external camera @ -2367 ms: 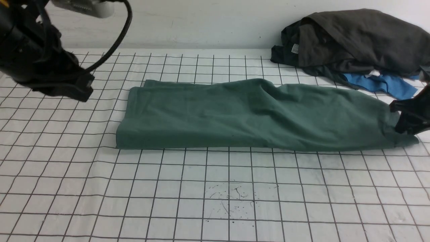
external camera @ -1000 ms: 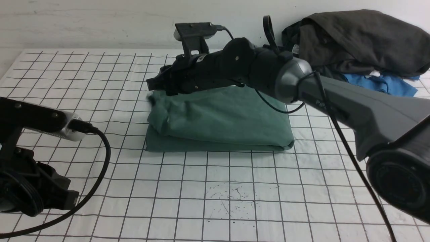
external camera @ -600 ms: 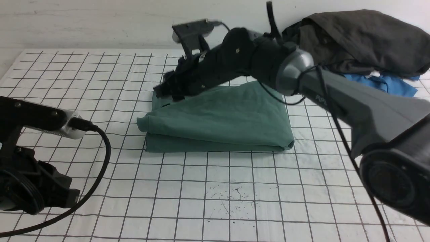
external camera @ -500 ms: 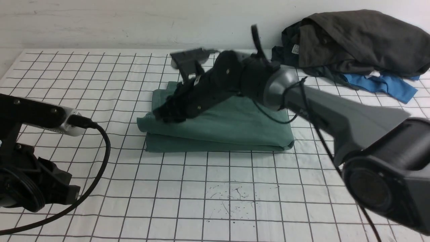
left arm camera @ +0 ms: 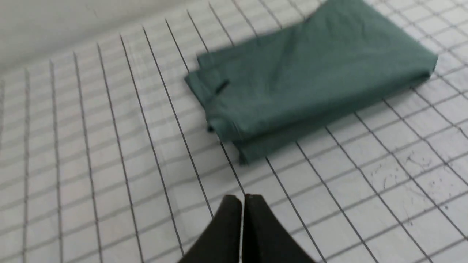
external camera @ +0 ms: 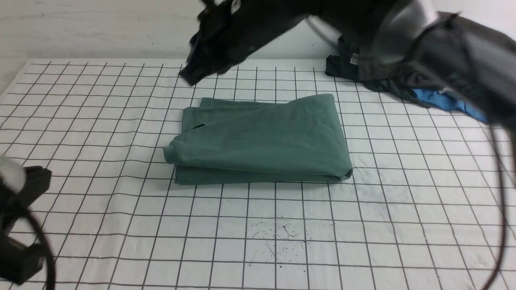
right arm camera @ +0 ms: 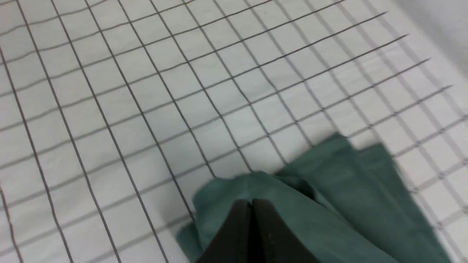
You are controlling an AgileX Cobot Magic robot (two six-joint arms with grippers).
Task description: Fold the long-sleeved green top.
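Green top (external camera: 262, 139) folded into a compact, layered rectangle — flat on the gridded table (external camera: 121, 225), near the centre of the front view. Rounded fold edge at 9 o'clock of the bundle; lower layers projecting slightly at 6 o'clock. Small dark slit visible near the 10 o'clock corner.

Right hand (external camera: 186, 75) raised above the table at 11 o'clock of the top, clear of the cloth, blurred. Fingers (right arm camera: 241, 223) pressed together in the right wrist view, nothing between them; green cloth visible beneath and beyond the tips.

Left hand (left arm camera: 242, 200) raised at 8 o'clock of the top, well apart from it. Fingers (left arm camera: 228, 219) pressed together in the left wrist view, nothing held; bare grid under the tips. Only part of the left arm and its cable visible at the lower left edge of the front view.

Dark garments (external camera: 427, 52) heaped at 1 o'clock of the top, against the wall — well apart from it. Blue garment (external camera: 437, 98) partly under that heap. Faint ink marks (external camera: 278, 233) on the table at 6 o'clock of the top.
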